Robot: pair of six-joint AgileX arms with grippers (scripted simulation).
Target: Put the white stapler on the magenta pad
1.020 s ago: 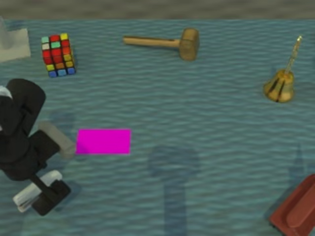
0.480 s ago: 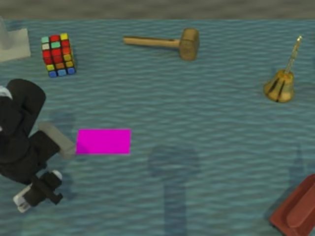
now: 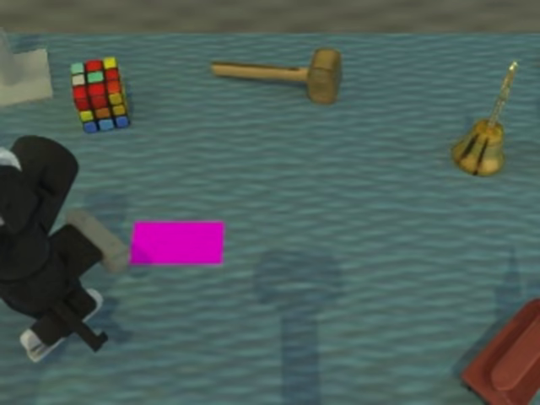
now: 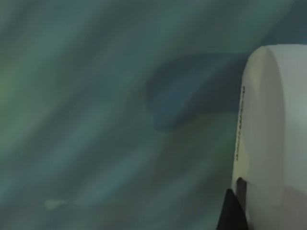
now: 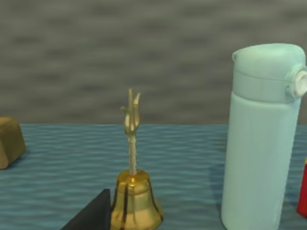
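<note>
The white stapler (image 3: pixel 35 342) lies slanted near the table's front left corner, its middle hidden under my left gripper (image 3: pixel 74 325). That gripper is closed on the stapler, low across its width. In the left wrist view the stapler (image 4: pixel 273 129) fills one side, with a dark fingertip (image 4: pixel 231 213) right beside its flank and the other finger out of frame. The magenta pad (image 3: pixel 177 243) lies flat, up and to the right of the stapler, with nothing on it. My right arm is out of the top view; its wrist view shows one dark fingertip (image 5: pixel 93 215), held wide.
A pale grey part of my left arm reaches the pad's left edge. A coloured puzzle cube (image 3: pixel 99 93), wooden hammer (image 3: pixel 287 74) and brass bell (image 3: pixel 481 139) stand at the back. A dark red tray (image 3: pixel 510 359) sits front right. A pale bottle (image 5: pixel 261 139) stands near the bell.
My left gripper has come down and drawn in over the stapler, covering its middle. The stapler, the pad and the right arm have stayed put.
</note>
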